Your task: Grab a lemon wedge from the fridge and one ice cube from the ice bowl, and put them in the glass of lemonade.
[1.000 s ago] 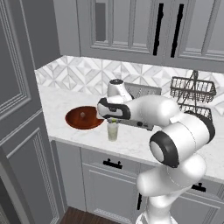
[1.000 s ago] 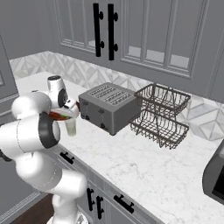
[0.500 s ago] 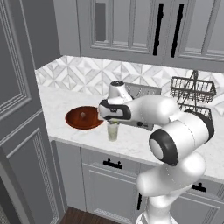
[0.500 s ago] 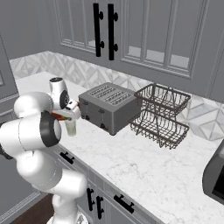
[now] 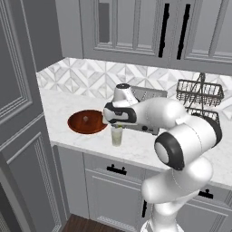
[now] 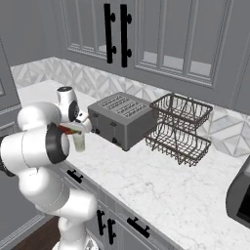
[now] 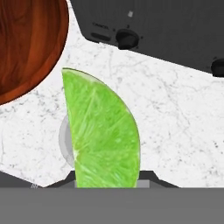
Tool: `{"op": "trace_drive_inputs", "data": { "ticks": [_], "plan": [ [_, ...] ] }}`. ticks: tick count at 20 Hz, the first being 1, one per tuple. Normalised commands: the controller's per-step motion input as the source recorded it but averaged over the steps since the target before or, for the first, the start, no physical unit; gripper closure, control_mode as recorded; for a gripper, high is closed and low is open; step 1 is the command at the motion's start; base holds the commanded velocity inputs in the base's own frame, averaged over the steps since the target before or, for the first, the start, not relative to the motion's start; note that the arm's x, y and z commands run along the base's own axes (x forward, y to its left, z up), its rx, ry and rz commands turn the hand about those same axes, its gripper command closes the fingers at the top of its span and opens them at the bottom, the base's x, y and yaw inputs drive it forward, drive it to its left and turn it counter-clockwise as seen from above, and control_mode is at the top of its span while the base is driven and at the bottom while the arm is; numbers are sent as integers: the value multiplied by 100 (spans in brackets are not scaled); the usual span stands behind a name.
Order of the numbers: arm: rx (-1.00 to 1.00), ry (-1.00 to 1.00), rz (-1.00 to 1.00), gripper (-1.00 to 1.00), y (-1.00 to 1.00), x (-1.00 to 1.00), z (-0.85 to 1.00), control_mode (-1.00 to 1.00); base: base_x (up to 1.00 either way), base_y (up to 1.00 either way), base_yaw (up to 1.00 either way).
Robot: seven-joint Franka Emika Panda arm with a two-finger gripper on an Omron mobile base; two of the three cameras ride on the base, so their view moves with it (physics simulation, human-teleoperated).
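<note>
Holding the lemon wedge point(image 7: 101, 135) clamped, the gripper point(image 5: 117, 123) hangs over the glass of lemonade point(image 5: 117, 135); ice bowl point(image 5: 89, 122) beside.

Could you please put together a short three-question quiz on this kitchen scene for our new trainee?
1. True or false: the gripper holds the lemon wedge.
2. What stands on the counter right under the wedge? A) the glass of lemonade B) a kettle C) a plate
3. Fill in: the small pale ice cube lies in the ____.

Key: 1 true; 2 A; 3 ice bowl.
</note>
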Motion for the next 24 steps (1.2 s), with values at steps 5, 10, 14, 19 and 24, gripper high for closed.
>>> {"op": "trace_drive_inputs", "data": {
  "ticks": [5,10,14,19,24],
  "plan": [
    [0,0,0,100,0,18,-14,-100,0,0,0],
    [0,0,0,100,0,0,-7,-100,0,0,0],
    [0,0,0,-100,0,0,0,-100,0,0,0],
    [0,0,0,-100,0,0,0,-100,0,0,0],
    [0,0,0,-100,0,0,0,-100,0,0,0]
  ]
}}
